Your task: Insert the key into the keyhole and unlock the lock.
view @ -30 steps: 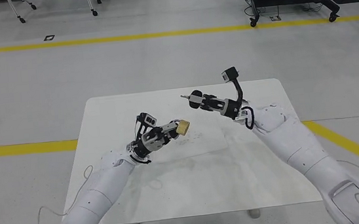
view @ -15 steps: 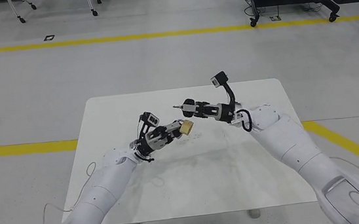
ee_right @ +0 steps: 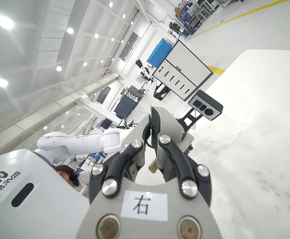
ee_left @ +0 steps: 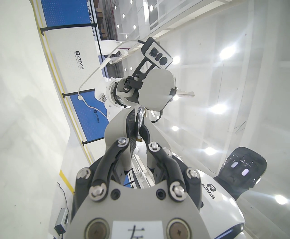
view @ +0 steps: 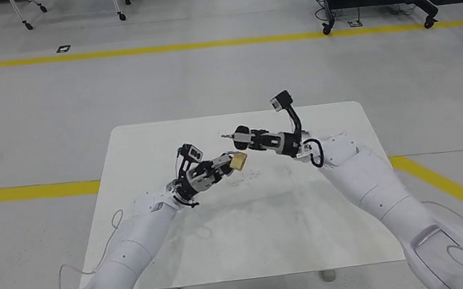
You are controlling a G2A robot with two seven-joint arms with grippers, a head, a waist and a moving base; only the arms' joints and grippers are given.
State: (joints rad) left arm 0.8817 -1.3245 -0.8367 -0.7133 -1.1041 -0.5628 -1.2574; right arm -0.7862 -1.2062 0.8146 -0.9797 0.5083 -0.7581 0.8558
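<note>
The small silver metal key [ee_left: 185, 94] sticks out of the right gripper [ee_right: 151, 123], whose pads are pinched narrow on its head so that only the blade shows, held in the air above the white rectangular table [view: 334, 227]. It is light, rigid and thin. Smooth metal in rubber pads can probably swivel, so I would keep the hold flat across the broad head, leaving the whole blade free. The brass-coloured block padlock [view: 235, 161] is held off the table by the left gripper [ee_left: 136, 121], clamped narrow on what looks like its silver shackle [ee_left: 140, 114], with the brass body jutting past the fingertips. The lock is likely dense and heavy for its size, hard and slick. Held by the shackle alone, the body may pivot when pushed, so the key wants a straight, gentle entry and then a twist that the left grip can resist. From above, the key lies near the lock on its far side, apart from it, and its blade does not point at the lock. I cannot make out the keyhole.
</note>
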